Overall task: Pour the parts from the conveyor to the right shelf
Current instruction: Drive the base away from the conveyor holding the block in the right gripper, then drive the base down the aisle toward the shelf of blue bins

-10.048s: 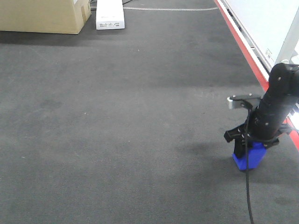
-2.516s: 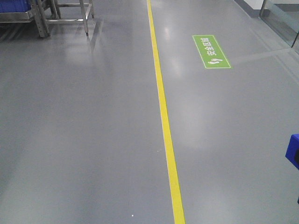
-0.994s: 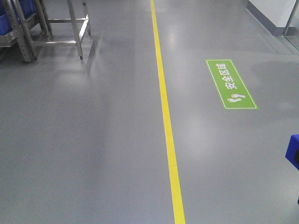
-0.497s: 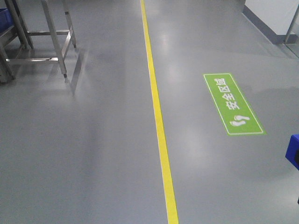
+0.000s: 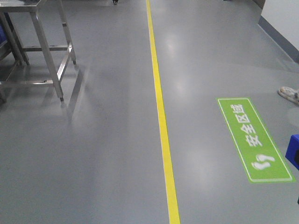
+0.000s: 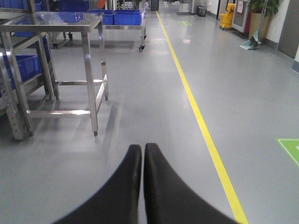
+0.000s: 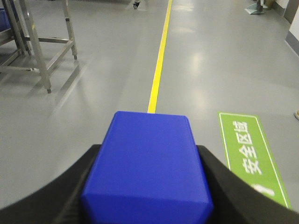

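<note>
- Closed hard on the part [image 7: 147, 172]: right gripper [image 7: 149, 156], one finger flat against each side, broad blue face toward the wrist camera, stud hidden.
- Seen from the front only as a blue corner at the right edge, carried clear above the floor [image 5: 93, 163], touching nothing below.
- Pressed together with nothing between them: fingers [image 6: 133, 161] of the left gripper [image 6: 142, 149], aimed straight ahead over bare floor.
- Just beyond the part, running directly away: yellow line [image 7: 161, 60], with a green sign [image 7: 245, 154] to its right.
- Left of that line, farther off: steel table [image 6: 51, 27], bare on top.
- Left again, at the edge of the left wrist view: steel frame holding a blue crate [image 6: 25, 65], probably the shelf [image 6: 14, 100], though no rollers can be made out.
- At the far end, more crates on a wheeled cart [image 6: 126, 17].
- Judged from this: shelf ahead and to the left of the held part, across the line, so nearer the idle left arm than the loaded right one.
- Likely needed first: a drive straight on along the yellow line, then a tip of the right wrist over the rails.
</note>
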{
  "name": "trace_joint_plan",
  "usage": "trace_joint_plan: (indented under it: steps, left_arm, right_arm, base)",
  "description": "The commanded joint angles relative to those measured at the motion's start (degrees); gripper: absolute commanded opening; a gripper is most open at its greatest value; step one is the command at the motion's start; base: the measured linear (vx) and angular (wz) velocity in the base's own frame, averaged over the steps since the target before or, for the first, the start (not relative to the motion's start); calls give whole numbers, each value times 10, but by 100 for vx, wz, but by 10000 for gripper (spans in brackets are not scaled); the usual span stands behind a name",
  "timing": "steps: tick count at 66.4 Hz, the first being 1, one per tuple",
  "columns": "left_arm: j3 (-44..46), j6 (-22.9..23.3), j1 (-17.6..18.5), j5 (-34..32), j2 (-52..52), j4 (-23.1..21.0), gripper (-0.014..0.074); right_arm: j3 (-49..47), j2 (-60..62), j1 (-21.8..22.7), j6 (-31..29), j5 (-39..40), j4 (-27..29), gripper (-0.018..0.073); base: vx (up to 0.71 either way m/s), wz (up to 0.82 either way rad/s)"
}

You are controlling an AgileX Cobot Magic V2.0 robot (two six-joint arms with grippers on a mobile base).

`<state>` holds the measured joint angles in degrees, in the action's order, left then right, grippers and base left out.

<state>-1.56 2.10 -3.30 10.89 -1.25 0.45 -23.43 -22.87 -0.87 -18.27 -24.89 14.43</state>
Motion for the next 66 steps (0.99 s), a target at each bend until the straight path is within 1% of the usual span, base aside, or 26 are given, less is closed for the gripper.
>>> trace_joint_plan:
  steps: [1,66]
  left_arm:
    - [11,5,1,-41,-8,-5,-6]
    - [11,5,1,-41,-8,-5,-6]
  right_arm:
    - [-17,-4,4,-4,42,1,-5]
    - [-17,-3,4,-4,42,1,-5]
  base:
    - [76,7]
    - [79,-2]
